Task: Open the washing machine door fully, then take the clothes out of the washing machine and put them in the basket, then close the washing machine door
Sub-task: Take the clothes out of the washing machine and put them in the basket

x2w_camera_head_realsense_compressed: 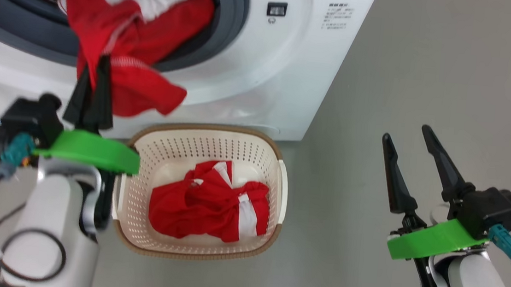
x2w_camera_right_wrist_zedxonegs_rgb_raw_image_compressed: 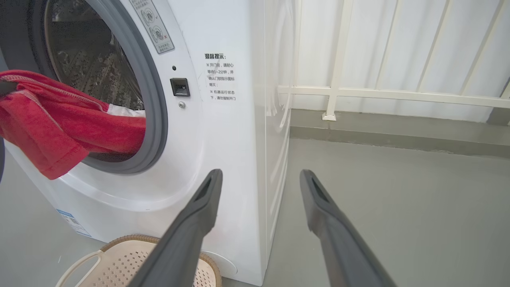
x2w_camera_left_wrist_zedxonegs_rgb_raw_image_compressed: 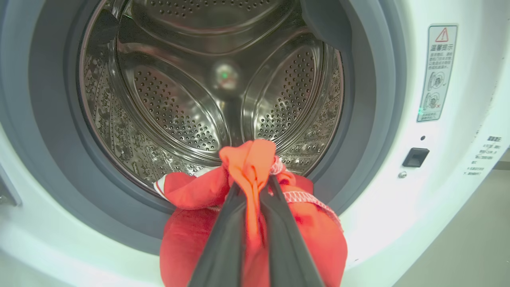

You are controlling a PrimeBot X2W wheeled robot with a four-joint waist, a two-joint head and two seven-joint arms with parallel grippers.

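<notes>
Up at 11 o'clock, left gripper (x2w_camera_left_wrist_zedxonegs_rgb_raw_image_compressed: 255,191) is clamped on a red garment (x2w_camera_head_realsense_compressed: 140,36) hanging half out of the washing machine (x2w_camera_head_realsense_compressed: 266,70). I'd pull it clear of the gasket (x2w_camera_head_realsense_compressed: 233,3), then drop toward 6 o'clock into the basket (x2w_camera_head_realsense_compressed: 280,187). Meanwhile right gripper (x2w_camera_head_realsense_compressed: 405,132) idles wide open.

Washer (x2w_camera_head_realsense_compressed: 252,78): top, left cut by head view's edges; label (x2w_camera_head_realsense_compressed: 336,15) print too small to read. Left gripper (x2w_camera_head_realsense_compressed: 98,67): jaws' tips buried in clothes (x2w_camera_head_realsense_compressed: 139,45). Basket (x2w_camera_head_realsense_compressed: 210,129): left rim behind left arm (x2w_camera_head_realsense_compressed: 58,228), itself blurred; in right wrist view cut by bottom edge.
</notes>
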